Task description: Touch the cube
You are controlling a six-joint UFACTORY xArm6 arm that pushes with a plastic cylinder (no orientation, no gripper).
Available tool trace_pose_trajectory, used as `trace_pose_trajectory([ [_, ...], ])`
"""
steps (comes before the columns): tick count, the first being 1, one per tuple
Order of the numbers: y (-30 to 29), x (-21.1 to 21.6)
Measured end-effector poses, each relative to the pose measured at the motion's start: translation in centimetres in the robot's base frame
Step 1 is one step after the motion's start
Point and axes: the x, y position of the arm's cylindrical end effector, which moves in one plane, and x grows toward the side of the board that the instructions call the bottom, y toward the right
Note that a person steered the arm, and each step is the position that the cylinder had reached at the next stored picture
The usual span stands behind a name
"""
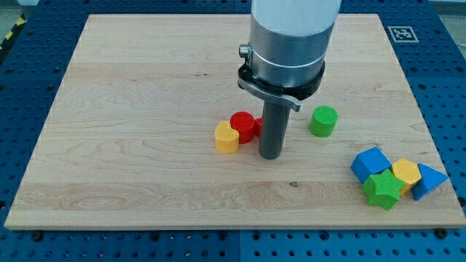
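Note:
My tip [271, 155] rests on the wooden board [131, 109] near its middle, just right of a red cylinder-like block [244, 126], close to it or touching. A yellow heart-shaped block [226, 137] sits against the red one's left side. A blue cube [370, 164] lies at the view's lower right, well to the right of my tip. Beside it are a green star-shaped block [383, 189], a yellow hexagonal block [405, 174] and a blue triangular block [429, 180]. A green cylinder [323, 121] stands right of my tip.
The arm's grey body [291, 36] hangs over the board's upper middle and hides part of it. A blue perforated table [29, 87] surrounds the board. A printed marker [402, 33] sits at the board's upper right corner.

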Motion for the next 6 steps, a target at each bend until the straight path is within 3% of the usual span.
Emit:
trace_pose_trajectory([
  [2,8.1,-0.1],
  [6,18.0,-2.2],
])
